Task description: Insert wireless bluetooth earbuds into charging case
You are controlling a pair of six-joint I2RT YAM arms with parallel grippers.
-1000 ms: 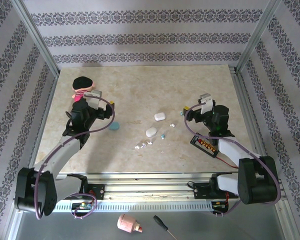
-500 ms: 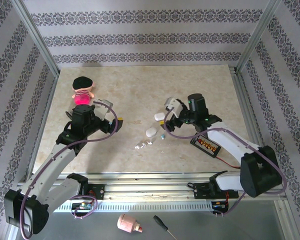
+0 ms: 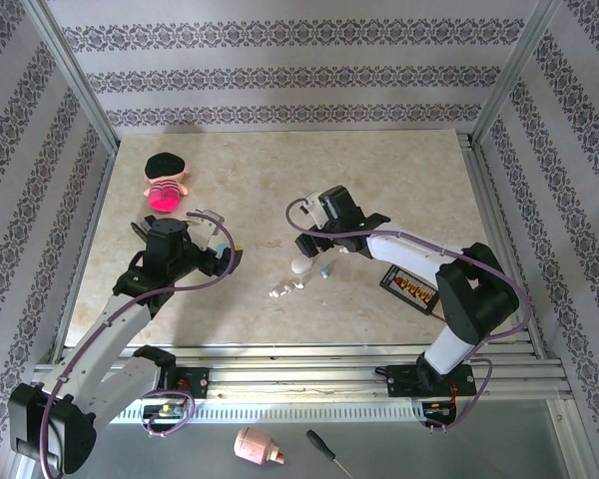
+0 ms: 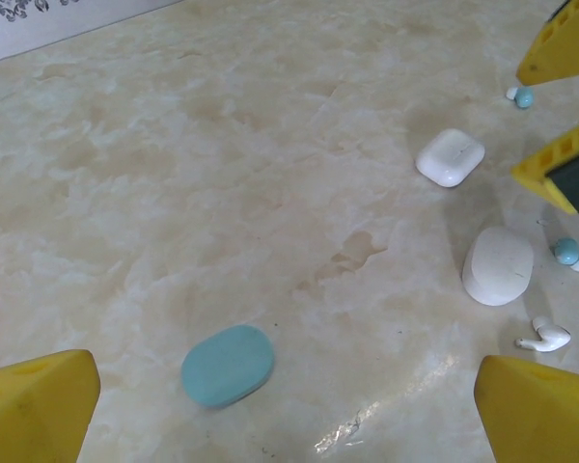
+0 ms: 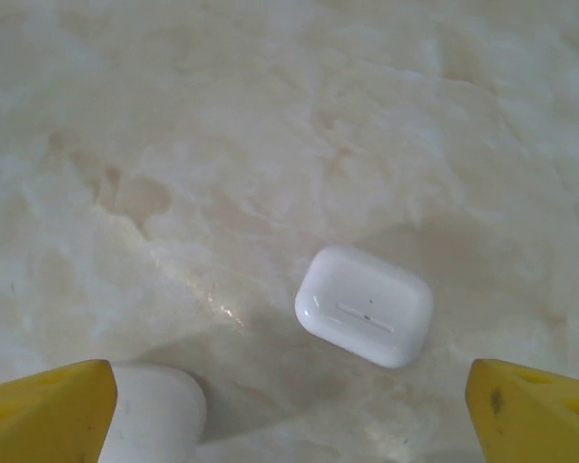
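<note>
A square white charging case [image 5: 365,306] lies shut on the marble table, between and just ahead of the fingers of my open right gripper [image 5: 289,410]. An oval white case [image 5: 154,415] sits by its left fingertip and appears again as the oval white case [image 3: 300,264] from above. My open left gripper [image 4: 289,410] hovers over a flat teal case [image 4: 228,365]. Near the oval case lie a white earbud [image 4: 545,336] and a teal earbud [image 4: 566,251]; another teal earbud [image 4: 524,96] lies farther off. From above, the right gripper [image 3: 314,232] and left gripper [image 3: 226,256] face each other.
A pink doll with a black hat [image 3: 163,180] lies at the back left. A small black circuit board [image 3: 409,287] sits under the right arm. White earbuds [image 3: 285,289] lie near the table's middle front. Metal frame posts and patterned walls enclose the table.
The right arm has swung left from the table's right side to over the square white case, its jaws narrowing slightly. The left gripper has shifted a little toward the near edge, over the teal case.
</note>
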